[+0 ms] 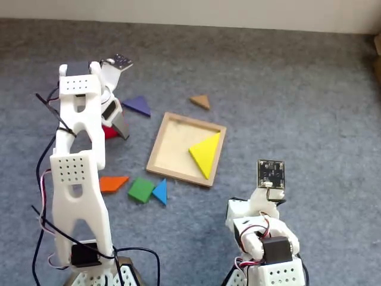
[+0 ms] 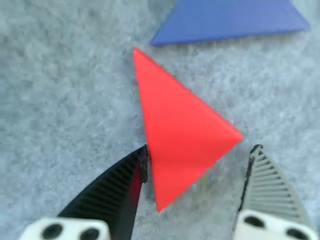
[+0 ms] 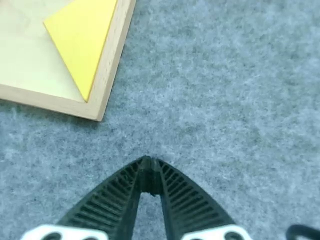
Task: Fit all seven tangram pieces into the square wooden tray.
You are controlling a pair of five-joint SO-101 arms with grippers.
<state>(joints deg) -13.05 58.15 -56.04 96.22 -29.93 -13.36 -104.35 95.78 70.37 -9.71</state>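
Note:
The red triangle (image 2: 182, 132) lies on the grey carpet, and my left gripper (image 2: 200, 152) stands open around its near end. The black finger (image 2: 127, 182) touches one edge; the grey finger (image 2: 265, 180) is slightly off the other. In the high view the red triangle (image 1: 109, 132) peeks out under the left gripper (image 1: 117, 127), left of the square wooden tray (image 1: 156, 156). A yellow triangle (image 1: 207, 152) lies in the tray's right corner. My right gripper (image 3: 147, 172) is shut and empty over bare carpet, near the tray's corner (image 3: 107, 75) with the yellow triangle (image 3: 82, 35).
A purple triangle (image 1: 138, 106) lies just beyond the red one. A brown triangle (image 1: 200, 101) sits behind the tray. An orange parallelogram (image 1: 113, 183), a green square (image 1: 141, 190) and a small blue triangle (image 1: 160, 191) lie in front of the tray's left side.

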